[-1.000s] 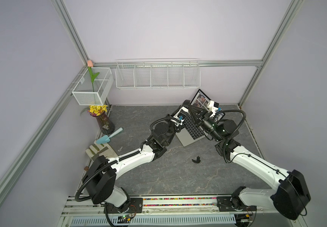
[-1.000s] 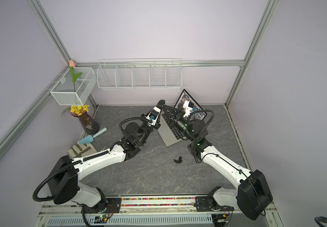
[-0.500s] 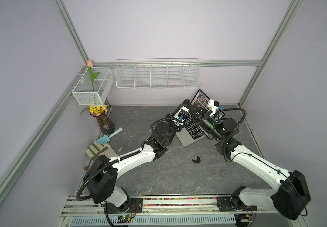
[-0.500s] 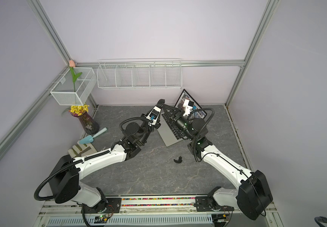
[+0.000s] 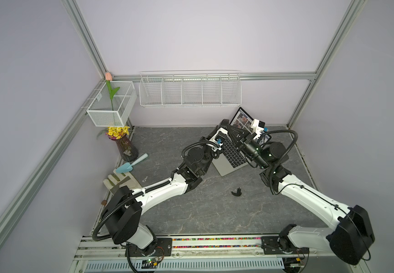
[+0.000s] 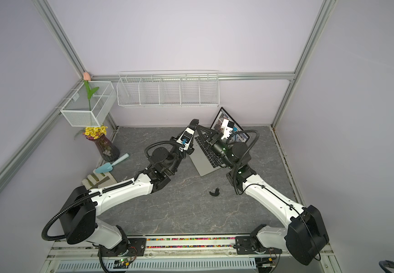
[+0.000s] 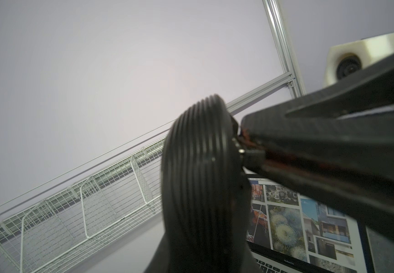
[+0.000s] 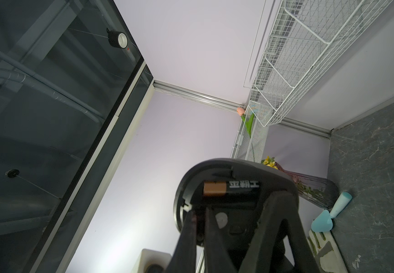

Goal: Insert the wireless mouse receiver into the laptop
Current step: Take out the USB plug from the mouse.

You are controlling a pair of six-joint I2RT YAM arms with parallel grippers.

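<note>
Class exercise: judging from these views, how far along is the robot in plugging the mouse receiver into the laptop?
Done: the cover piece lies on the table, and the mouse shows its battery. In hand: the left gripper holds the mouse raised by the laptop; the right gripper is shut at the open bay, the receiver too small to confirm. Left: extracting, carrying and inserting it.

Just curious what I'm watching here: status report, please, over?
Left gripper shut on the mouse above the laptop. Right gripper pinching the wireless mouse receiver at the mouse's underside. Not yet plugged in. Black cover piece lies apart from the laptop.
</note>
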